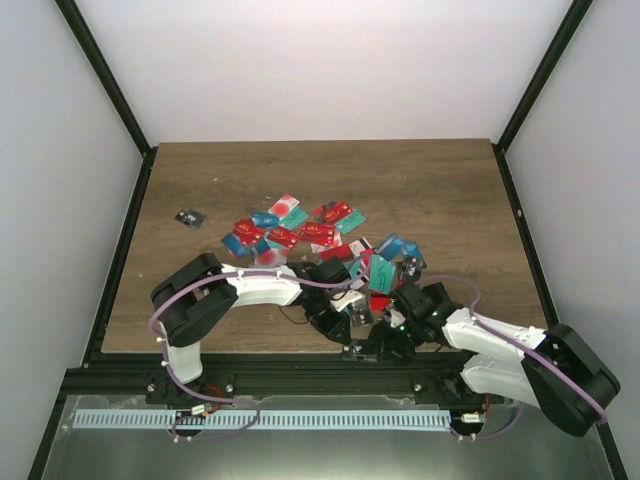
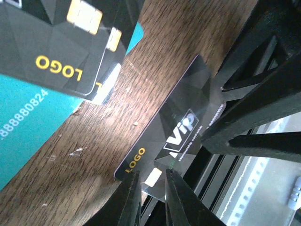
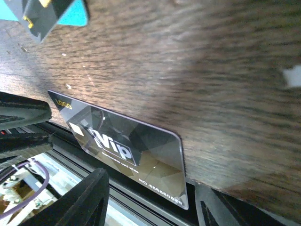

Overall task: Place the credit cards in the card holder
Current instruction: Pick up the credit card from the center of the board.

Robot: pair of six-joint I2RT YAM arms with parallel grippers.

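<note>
A black credit card (image 2: 176, 125) marked VIP lies at the table's front edge, and its near long side (image 3: 127, 150) hangs over the rail. My left gripper (image 2: 151, 172) is open by a narrow gap, and the card's chip end shows in that gap. My right gripper (image 3: 151, 181) is open wide around the card's other end without touching it. In the top view both grippers, left (image 1: 352, 340) and right (image 1: 380, 345), meet at the front edge and hide part of this card. Several more credit cards (image 1: 300, 235) in red, teal and blue lie scattered mid-table. The card holder is out of view.
A teal card (image 2: 28, 127) and black LOGO cards (image 2: 61, 52) lie just beyond the VIP card. A small dark square (image 1: 188, 217) sits alone at the left. The black frame rail (image 1: 300, 365) runs directly below the table's front edge.
</note>
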